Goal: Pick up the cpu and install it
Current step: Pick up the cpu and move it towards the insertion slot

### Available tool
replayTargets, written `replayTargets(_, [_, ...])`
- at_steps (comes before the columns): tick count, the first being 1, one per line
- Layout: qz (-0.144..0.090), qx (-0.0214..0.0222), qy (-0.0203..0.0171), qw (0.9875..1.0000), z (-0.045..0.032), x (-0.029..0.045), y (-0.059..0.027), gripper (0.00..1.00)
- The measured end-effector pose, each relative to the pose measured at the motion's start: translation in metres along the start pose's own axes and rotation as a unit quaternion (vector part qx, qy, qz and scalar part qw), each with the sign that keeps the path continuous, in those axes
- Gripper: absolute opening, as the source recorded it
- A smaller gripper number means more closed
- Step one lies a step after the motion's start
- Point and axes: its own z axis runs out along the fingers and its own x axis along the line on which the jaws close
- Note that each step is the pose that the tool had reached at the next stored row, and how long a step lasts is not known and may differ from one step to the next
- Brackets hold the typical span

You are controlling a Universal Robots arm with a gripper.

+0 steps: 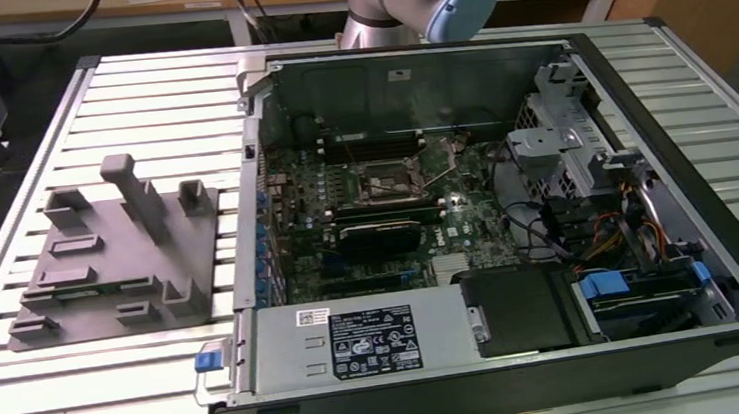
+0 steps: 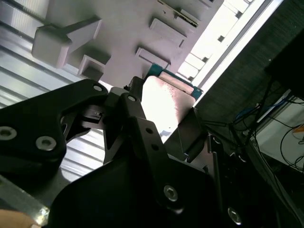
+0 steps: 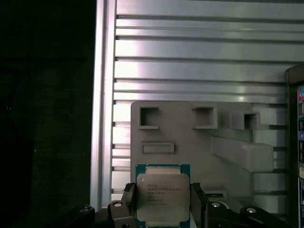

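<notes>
Gripper [image 3: 163,208] pinching the cpu [image 3: 163,194] by opposite edges, chip partly cut off; grey fixture [image 1: 120,259] at nine o'clock of computer case [image 1: 494,397], exterior view.

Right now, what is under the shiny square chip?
Beneath the small silvery square chip, in the first wrist view, lie the blocky grey fixture and ribbed metal table. The fixture part directly below the chip is covered.

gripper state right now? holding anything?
Gripper: closed on the cpu, fingers on two opposite edges, above the grey fixture.
</notes>
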Motion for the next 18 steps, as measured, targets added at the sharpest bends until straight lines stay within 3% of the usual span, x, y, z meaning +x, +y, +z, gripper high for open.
replayTargets(13, [0.000,0.0000,-0.0048,1.0000,-0.0372,0.0004,0.0045,0.54])
replayTargets(18, [0.000,0.0000,-0.0055,1.0000,-0.0402,0.0006,0.0048,0.54])
